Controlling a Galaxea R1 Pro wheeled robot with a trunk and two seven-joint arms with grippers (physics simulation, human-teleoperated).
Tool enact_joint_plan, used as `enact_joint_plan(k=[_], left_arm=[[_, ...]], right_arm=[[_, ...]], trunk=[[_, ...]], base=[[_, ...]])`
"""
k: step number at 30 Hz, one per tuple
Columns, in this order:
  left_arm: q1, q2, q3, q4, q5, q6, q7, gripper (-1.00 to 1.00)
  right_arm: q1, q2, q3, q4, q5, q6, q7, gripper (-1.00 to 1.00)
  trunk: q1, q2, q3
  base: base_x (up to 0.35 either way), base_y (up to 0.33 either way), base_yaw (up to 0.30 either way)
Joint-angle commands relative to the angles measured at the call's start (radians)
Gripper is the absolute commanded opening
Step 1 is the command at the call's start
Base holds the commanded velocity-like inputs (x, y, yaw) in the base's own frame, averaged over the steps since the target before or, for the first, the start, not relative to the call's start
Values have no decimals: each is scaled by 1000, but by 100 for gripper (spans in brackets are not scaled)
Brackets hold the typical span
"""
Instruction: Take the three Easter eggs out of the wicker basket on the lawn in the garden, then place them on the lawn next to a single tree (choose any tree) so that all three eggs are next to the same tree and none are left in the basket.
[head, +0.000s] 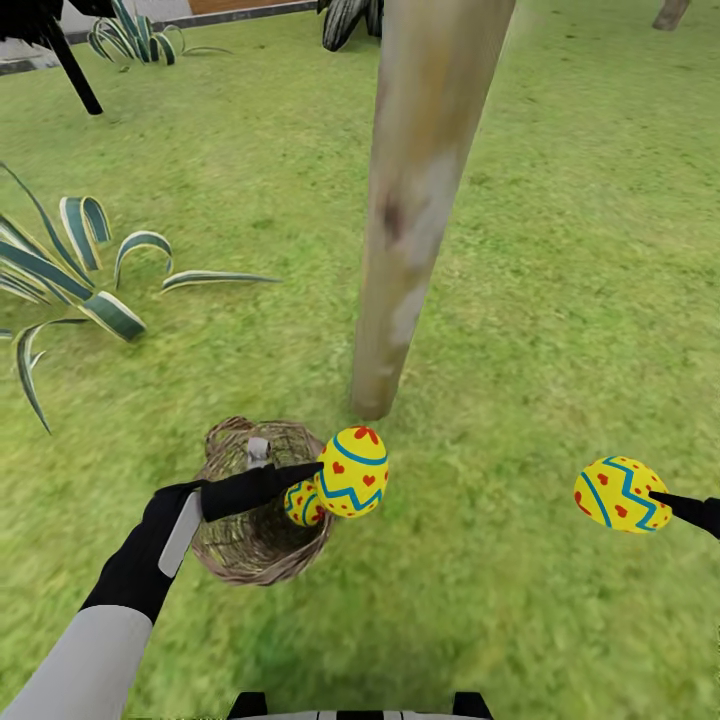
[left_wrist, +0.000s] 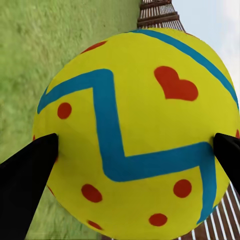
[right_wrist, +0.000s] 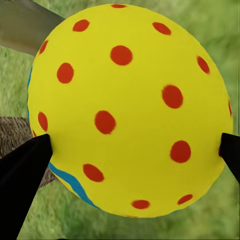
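Head view: by the tree (head: 420, 200), the left gripper (head: 318, 478) holds one egg (head: 353, 470) above the wicker basket (head: 250, 545), where a third egg (head: 301, 503) remains, and the right gripper (head: 660, 497) holds another egg (head: 618, 494) over the lawn (head: 560, 300); none looks placed yet. Left wrist view: both fingers (left_wrist: 25, 172) clamp the heart-marked egg. Right wrist view: fingers (right_wrist: 22, 170) grip the dotted egg.
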Motion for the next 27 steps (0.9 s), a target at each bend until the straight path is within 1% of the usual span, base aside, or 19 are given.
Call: enact_joint_plan(k=[1, 13, 14, 16, 21, 27], left_arm=[[0, 0, 0, 0, 3, 7, -1, -100], [0, -1, 0, 0, 3, 7, 0, -100], [0, -2, 0, 0, 3, 7, 0, -100], [-1, -17, 1, 0, 1, 7, 1, -100], [-1, -21, 1, 0, 0, 7, 1, -100], [0, -21, 1, 0, 1, 7, 1, -100]], right_arm=[[-1, 0, 7, 0, -11, 10, 1, -100], [0, 0, 7, 0, -10, 10, 3, -100], [0, 0, 7, 0, -11, 10, 3, -100], [0, 0, 7, 0, -11, 10, 3, -100], [-1, 0, 7, 0, -10, 10, 2, -100], [0, 0, 7, 0, -10, 10, 1, -100]], trunk=[[0, 0, -1], [0, 0, -1], [0, 0, -1], [0, 0, -1], [0, 0, -1], [0, 0, -1]], base=[[0, -309, 50], [0, -310, 3], [0, -311, 0], [0, -311, 0], [0, -311, 9], [0, -312, 246]])
